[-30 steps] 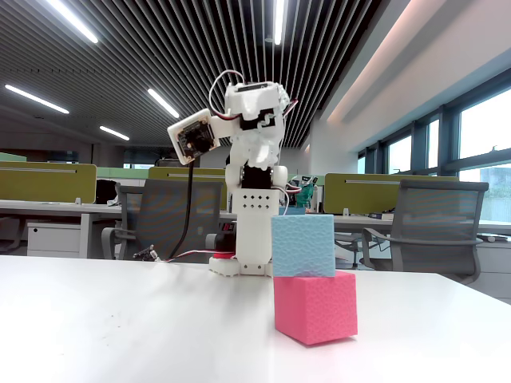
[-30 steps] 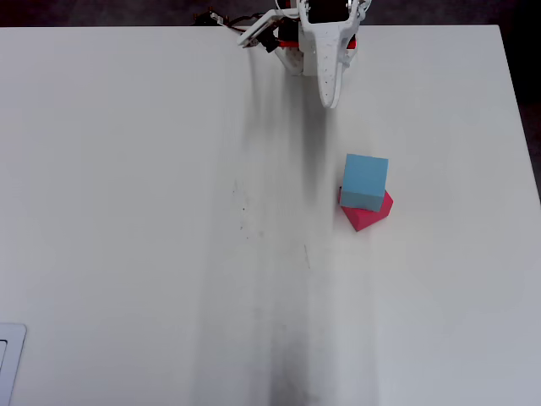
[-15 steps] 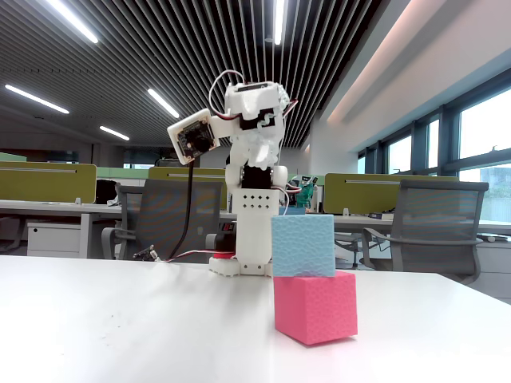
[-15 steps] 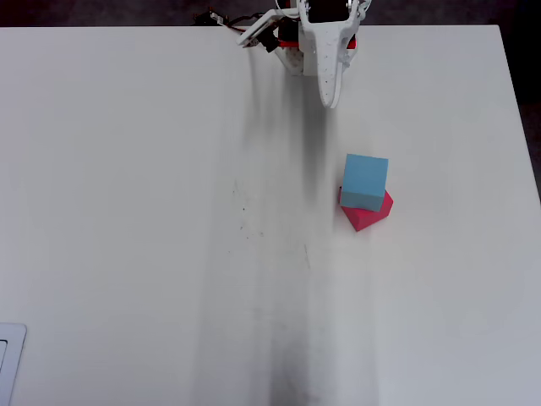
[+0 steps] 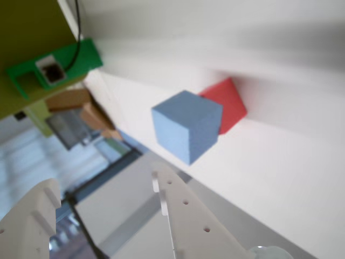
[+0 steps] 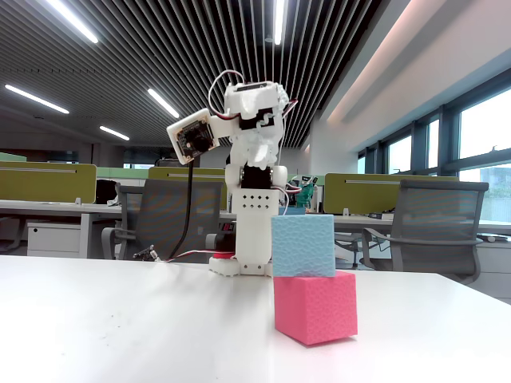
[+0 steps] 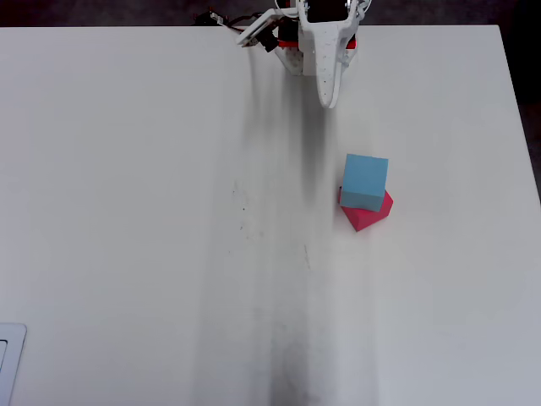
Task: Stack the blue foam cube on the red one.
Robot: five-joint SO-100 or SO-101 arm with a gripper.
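The blue foam cube [image 6: 303, 245] sits on top of the red one [image 6: 315, 307], turned a little so the red corners stick out. In the overhead view the blue cube [image 7: 365, 180] covers most of the red one [image 7: 369, 217], right of the table's middle. In the wrist view the blue cube [image 5: 186, 127] hides part of the red one [image 5: 229, 105]. My gripper [image 5: 105, 181] is open and empty, well back from the stack. In the overhead view the gripper [image 7: 328, 95] is folded in near the arm's base at the far edge.
The white table [image 7: 127, 211] is bare around the stack. A white object [image 7: 8, 359] shows at the overhead view's lower left corner. A green board [image 5: 54, 67] shows in the wrist view. Office chairs and desks stand behind the table.
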